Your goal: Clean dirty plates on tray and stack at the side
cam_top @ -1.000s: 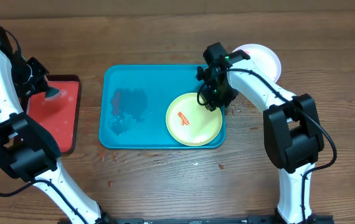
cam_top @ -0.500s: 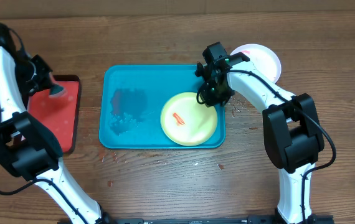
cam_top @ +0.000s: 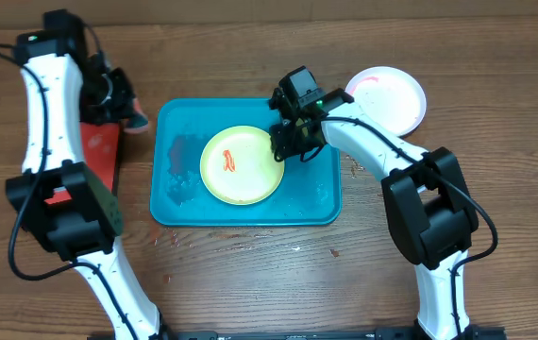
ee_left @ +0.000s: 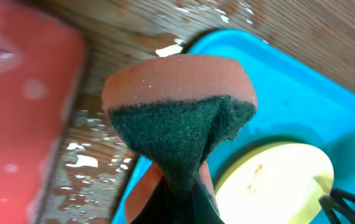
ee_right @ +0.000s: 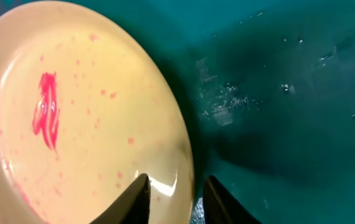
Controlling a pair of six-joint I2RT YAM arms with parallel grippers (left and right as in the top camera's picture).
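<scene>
Left gripper is squeezing the sponge just beside the tray. Right gripper is straddling the rim of the yellow-green plate, which is sitting mid-tray. It's not actually pinching.

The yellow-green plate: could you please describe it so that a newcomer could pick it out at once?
Find the large teal tray at the centre of the wooden table; the yellow-green plate lies flat inside it, its rim straddled by the right tool. It is the only plate in the tray; the white plate sits on the wood beyond the tray's far right corner.
</scene>
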